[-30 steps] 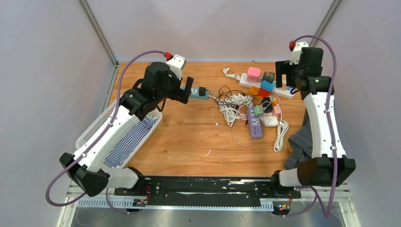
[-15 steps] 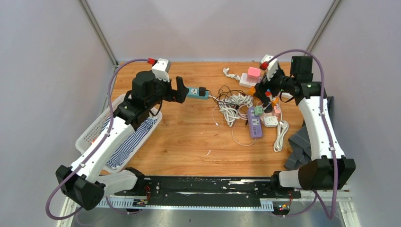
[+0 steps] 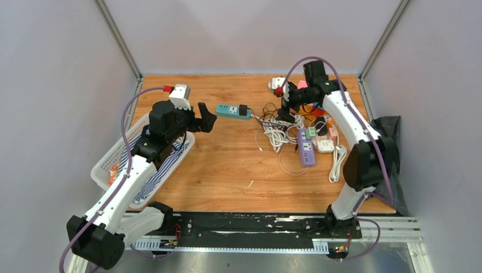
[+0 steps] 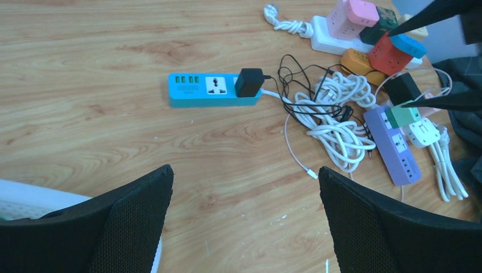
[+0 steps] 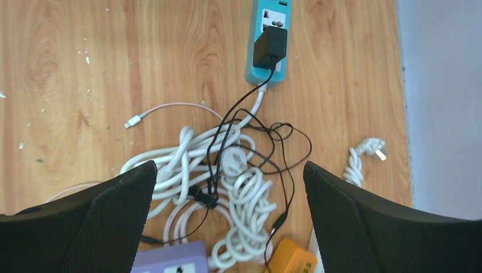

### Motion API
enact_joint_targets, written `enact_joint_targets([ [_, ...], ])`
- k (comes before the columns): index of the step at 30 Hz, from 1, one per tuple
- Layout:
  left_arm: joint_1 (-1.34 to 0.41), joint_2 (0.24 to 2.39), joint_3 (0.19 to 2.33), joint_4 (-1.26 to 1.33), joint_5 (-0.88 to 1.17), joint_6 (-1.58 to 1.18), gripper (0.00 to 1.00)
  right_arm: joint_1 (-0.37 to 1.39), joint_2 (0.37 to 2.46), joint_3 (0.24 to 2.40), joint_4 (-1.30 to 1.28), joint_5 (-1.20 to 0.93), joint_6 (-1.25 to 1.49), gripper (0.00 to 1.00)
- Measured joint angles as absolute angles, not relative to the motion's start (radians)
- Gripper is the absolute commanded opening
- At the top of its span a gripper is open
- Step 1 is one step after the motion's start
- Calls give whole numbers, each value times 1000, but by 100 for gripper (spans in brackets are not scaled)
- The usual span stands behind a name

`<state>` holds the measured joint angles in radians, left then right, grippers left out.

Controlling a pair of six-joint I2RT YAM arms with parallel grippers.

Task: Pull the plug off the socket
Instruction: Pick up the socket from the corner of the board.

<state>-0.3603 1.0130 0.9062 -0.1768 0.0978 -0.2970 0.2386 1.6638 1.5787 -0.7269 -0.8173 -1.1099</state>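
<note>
Basket [image 3: 104, 161], striped cloth [image 3: 154, 169] inside, plug [image 4: 249, 82] in socket [image 4: 196, 95]

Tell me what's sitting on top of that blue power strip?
A black plug sits in the blue power strip at one end, its thin black cord trailing into the cable tangle. The socket under it and its pins are covered.

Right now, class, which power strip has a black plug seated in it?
The blue strip, alone left of the white cable tangle; black plug at its cord end.
</note>
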Motion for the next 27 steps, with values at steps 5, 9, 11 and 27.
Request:
enact_joint_targets([
  [5,-330,936,852,-175,92,-296,100,304,1863,1724,-743,-802,-1127,100],
  [9,-322,887,818,-181,65,-299,100,334,2008,1867,-761,-798,-1121,100],
  [11,-321,871,802,-182,43,-312,100,337,2081,1941,-759,-791,-1122,100],
  [27,-315,882,784,-155,-72,-427,100,445,2449,2212,-730,-704,-1031,96],
])
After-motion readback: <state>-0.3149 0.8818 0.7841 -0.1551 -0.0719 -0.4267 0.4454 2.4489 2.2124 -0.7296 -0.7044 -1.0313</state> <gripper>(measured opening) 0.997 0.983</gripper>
